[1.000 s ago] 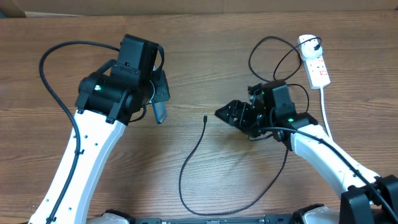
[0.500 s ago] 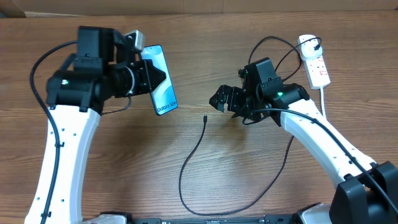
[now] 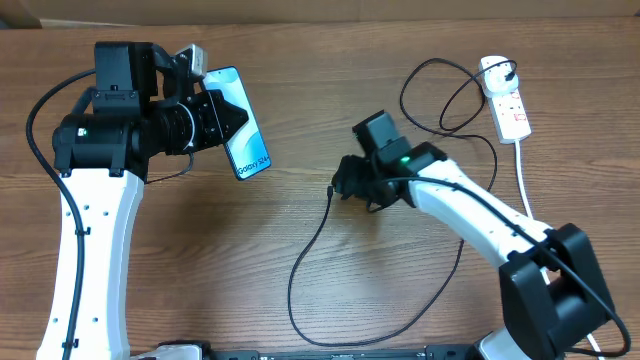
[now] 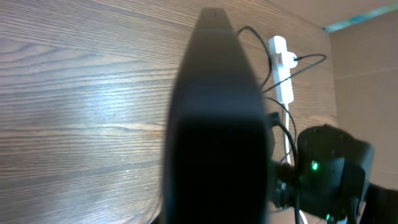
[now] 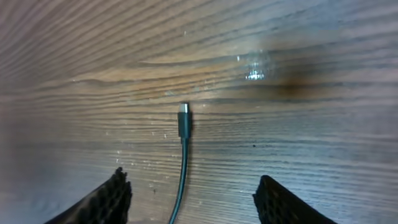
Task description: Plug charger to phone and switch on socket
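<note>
Phone (image 3: 243,125) screen reads "Galaxy S24+" (left gripper (image 3: 224,119) clamping it).

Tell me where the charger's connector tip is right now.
Overhead, the connector tip lies on the table near its middle, just left of the right hand; the right wrist view shows it ahead of that hand, untouched.

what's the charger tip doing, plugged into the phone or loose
Loose: the charger tip lies on the table, apart from the phone, which the left end effector holds off to the side.
</note>
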Available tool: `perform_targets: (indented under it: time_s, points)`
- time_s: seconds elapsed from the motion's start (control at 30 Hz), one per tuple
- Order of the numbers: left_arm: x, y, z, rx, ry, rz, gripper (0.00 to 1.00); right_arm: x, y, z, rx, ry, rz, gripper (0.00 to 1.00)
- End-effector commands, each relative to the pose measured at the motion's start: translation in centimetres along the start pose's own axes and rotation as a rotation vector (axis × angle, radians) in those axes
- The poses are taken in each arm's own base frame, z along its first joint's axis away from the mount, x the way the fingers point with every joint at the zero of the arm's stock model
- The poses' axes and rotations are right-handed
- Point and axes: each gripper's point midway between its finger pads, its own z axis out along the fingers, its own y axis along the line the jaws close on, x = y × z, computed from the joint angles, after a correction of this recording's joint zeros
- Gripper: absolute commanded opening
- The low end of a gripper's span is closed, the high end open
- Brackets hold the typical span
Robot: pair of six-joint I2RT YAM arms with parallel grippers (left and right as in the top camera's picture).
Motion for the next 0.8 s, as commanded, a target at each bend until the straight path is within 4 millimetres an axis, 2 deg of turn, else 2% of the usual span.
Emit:
perform_targets:
  time_s: [0.0,0.13,0.23,0.33,0.4,0.7,0.77]
  points:
    - [-0.2,0.7,0.5,-0.02,0.009,-0.023,0.05,0.3,-0.4,1.6,0.068,-0.037,0.039,0.61]
    - [-0.1,1.0,1.5,-0.007,0.041,-0.039,0.04,0.7,-0.5,2.4,0.078,-0.024,0.035,0.57]
    - [0.0,1.2,2.2,-0.002,0.061,-0.05,0.04,0.6,-0.3,2.5,0.072,-0.03,0.034,0.49]
    - [0.0,1.3,2.3,0.0,0.065,-0.051,0.04,0.7,-0.6,3.2,0.062,-0.038,0.039,0.47]
    - [0.1,1.3,2.3,0.0,0.066,-0.038,0.04,1.0,-0.6,3.7,0.044,-0.032,0.057,0.41]
    - [0.1,1.3,2.3,0.0,0.066,-0.039,0.04,1.7,-0.1,4.7,-0.034,-0.021,0.051,0.38]
    - [0.1,1.2,2.3,0.005,0.067,-0.039,0.04,1.9,0.1,5.0,-0.035,-0.016,0.071,0.33]
